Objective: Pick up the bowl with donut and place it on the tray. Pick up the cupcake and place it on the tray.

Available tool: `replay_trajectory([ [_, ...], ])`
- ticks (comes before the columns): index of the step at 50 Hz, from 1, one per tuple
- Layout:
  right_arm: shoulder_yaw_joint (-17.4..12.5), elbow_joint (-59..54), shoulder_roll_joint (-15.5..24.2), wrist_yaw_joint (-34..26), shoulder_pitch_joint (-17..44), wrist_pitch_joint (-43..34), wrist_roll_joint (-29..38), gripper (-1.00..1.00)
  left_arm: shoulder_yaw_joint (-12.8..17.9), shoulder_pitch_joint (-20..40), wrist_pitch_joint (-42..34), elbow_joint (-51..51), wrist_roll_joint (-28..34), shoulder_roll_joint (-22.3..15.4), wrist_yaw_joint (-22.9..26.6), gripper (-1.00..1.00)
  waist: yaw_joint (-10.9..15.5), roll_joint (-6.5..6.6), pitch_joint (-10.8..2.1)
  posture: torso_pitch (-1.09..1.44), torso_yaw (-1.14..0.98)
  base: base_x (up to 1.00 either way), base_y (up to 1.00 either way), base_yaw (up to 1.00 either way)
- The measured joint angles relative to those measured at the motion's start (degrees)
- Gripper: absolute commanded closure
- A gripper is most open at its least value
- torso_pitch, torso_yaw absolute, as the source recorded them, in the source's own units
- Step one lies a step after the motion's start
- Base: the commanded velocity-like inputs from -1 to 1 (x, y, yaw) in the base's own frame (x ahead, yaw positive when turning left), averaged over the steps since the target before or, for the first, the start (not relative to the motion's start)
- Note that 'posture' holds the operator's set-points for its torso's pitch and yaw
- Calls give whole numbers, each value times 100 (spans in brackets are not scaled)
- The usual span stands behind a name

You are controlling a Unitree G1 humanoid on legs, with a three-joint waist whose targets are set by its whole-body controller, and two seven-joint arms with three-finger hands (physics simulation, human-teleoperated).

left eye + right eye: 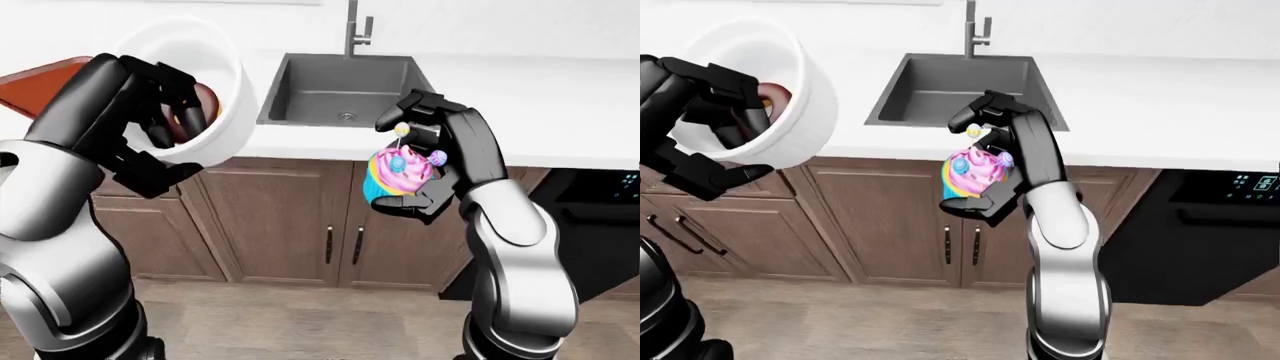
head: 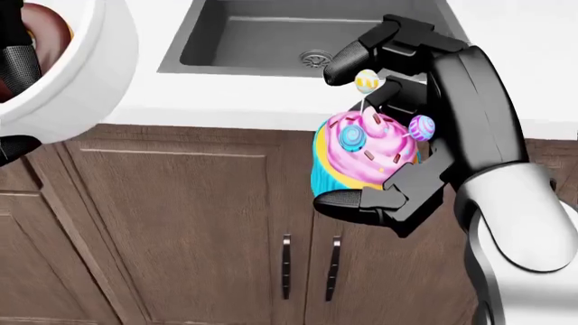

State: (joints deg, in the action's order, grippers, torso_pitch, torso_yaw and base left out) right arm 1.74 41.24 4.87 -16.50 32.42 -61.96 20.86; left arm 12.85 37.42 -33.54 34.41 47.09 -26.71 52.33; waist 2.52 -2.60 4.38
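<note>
1. Two loads are carried at once. The left hand (image 1: 160, 127) is clamped on the white bowl (image 1: 215, 90), with fingers hooked over the rim and into the cavity and another digit pressing the outer wall from below. The donut (image 1: 205, 101) shows as a brown patch inside.
2. The bowl is tipped steeply, its mouth facing the view's left. Levelling it before any travel would likely keep the donut from sliding out.
3. The right hand (image 2: 379, 135) is closed round the cupcake (image 2: 361, 152): one finger arches over the candy-topped pink frosting, another supports the blue wrapper from beneath. The cupcake hangs in the air before the cabinet doors (image 2: 181, 223), below the counter (image 1: 560, 112) edge and near the sink (image 1: 340, 94).
4. The frosting is presumably soft, so the grip should bear on the wrapper and base, not the top.
5. An orange-brown tray (image 1: 40, 82) shows at the left edge of the left-eye view, partly hidden by the left arm. Neither item rests on it yet.
6. A sound approach is judged to be a turn toward the view's left, lifting both hands above counter height first so that neither load strikes the counter edge.
7. The bowl, being nearer the tray, is reasonably set down first, flat, and let go only once its base is seated.
</note>
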Motion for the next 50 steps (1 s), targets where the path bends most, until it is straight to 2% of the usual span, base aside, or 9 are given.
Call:
replay_trajectory([
  [3,-23,-9,-18,3,122,34,-62,100,52,28,-37,-30,50,-27,1,100,-211,-267,-70,0,0,0,8,0],
  [9,-206,9,32,171,52,-69,-90,100,-215,1,5,11,-95,56,135,100,-260,191,-9,0,0,0,0,0],
  [14,-98,-75,77,183,-74,-130,-147,100,-321,-77,-1,-88,-167,104,256,100,-384,350,140,0,0,31,36,0],
  [18,-190,-9,92,220,-16,-124,-99,100,-362,8,56,31,-226,104,277,100,-446,288,-107,0,0,37,51,0],
  [23,-164,158,74,250,120,11,-95,100,-187,128,144,193,-181,34,96,100,-499,758,-166,0,0,38,51,0],
  [28,-72,-26,45,158,-32,-105,-238,100,-91,31,30,27,4,36,92,100,-399,625,-44,0,0,36,42,0],
  [40,-91,135,88,214,96,-71,-273,100,-115,76,-22,-4,13,26,186,100,-161,208,-132,0,0,22,23,0],
  [43,-168,67,111,240,-43,-145,-231,100,-224,32,-20,35,-15,94,196,100,-264,282,102,0,0,5,26,0],
  [50,-196,180,145,290,44,-108,-172,100,-307,77,17,137,-173,69,349,100,-247,228,-130,0,0,3,41,0],
])
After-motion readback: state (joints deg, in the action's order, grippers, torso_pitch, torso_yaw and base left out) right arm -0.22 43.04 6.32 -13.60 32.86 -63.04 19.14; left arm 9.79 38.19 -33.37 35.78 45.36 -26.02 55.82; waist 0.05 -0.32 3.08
